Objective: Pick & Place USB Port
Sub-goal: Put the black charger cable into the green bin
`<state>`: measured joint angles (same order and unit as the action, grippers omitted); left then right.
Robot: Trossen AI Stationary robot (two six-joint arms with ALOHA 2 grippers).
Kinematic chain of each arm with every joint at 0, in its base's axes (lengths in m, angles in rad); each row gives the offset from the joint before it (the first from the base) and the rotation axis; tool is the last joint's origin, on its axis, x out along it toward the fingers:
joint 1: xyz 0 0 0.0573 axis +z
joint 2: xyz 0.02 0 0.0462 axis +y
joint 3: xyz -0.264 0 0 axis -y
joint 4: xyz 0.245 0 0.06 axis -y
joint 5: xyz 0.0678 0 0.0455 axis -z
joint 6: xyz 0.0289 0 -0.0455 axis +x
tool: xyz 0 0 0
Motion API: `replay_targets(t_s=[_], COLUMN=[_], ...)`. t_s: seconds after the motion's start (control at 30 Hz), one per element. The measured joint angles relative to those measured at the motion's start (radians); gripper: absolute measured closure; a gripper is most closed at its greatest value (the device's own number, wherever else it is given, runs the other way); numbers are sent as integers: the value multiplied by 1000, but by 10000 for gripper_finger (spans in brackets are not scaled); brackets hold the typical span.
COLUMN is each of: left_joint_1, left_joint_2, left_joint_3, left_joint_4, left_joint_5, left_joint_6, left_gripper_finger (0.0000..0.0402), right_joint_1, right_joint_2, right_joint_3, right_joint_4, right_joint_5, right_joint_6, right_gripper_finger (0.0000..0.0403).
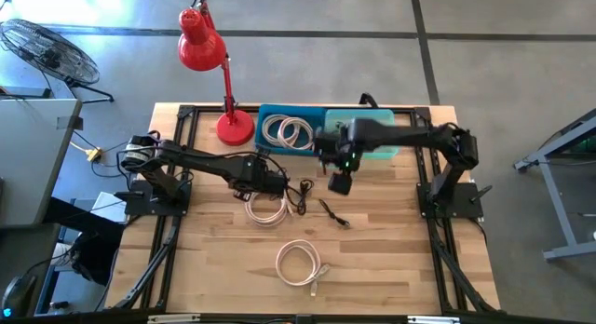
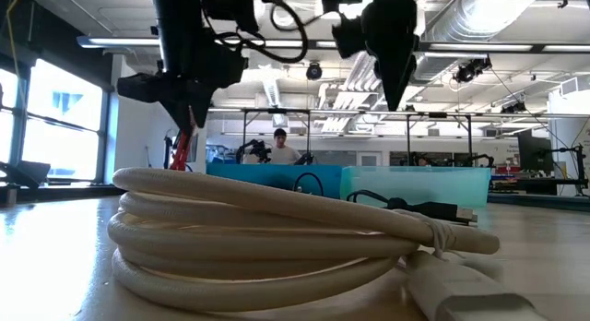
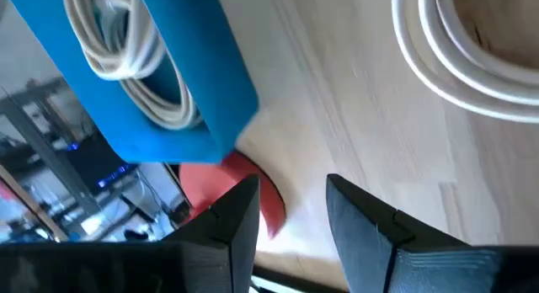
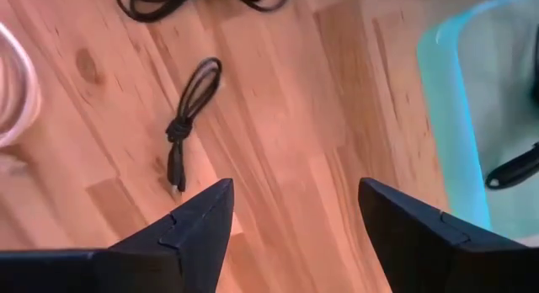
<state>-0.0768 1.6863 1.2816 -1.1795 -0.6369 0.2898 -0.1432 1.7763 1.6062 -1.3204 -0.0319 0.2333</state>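
Centrally, the wooden bench (image 1: 391,259) carries a blue bin (image 1: 291,114) with a white cable coil (image 1: 289,131). Nearer the front, the right gripper (image 4: 290,213) hovers with jaws spread and empty; the small black USB cable (image 4: 187,116) lies flat on the bench just ahead of them, untouched. The left gripper (image 3: 290,213) has its jaws parted, holding nothing.

Red lamp (image 1: 203,47) at upper left, blue bin (image 1: 291,114) beside teal bin (image 1: 386,149), cream cable coils (image 1: 300,263), black cable (image 4: 189,114), pale striped wood counter (image 1: 391,259)
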Motion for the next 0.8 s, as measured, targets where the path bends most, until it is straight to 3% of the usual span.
replay_targets(t_s=[0.2,0.5,0.63,0.8], left_joint_1=[-79,-327,-453,-587], left_joint_2=[0,-61,-127,-229], left_joint_3=[0,0,0,0], left_joint_4=[-116,-354,-364,-340], left_joint_5=[25,77,100,72], left_joint_6=[-109,-415,-524,-643], left_gripper_finger=[268,268,268,268], right_joint_1=[204,435,463,421], right_joint_2=[0,0,-1,2], right_joint_3=[0,-11,-95,-247], right_joint_4=[7,3,164,405], right_joint_5=[190,361,300,182], right_joint_6=[130,260,204,119], right_gripper_finger=[155,155,155,155])
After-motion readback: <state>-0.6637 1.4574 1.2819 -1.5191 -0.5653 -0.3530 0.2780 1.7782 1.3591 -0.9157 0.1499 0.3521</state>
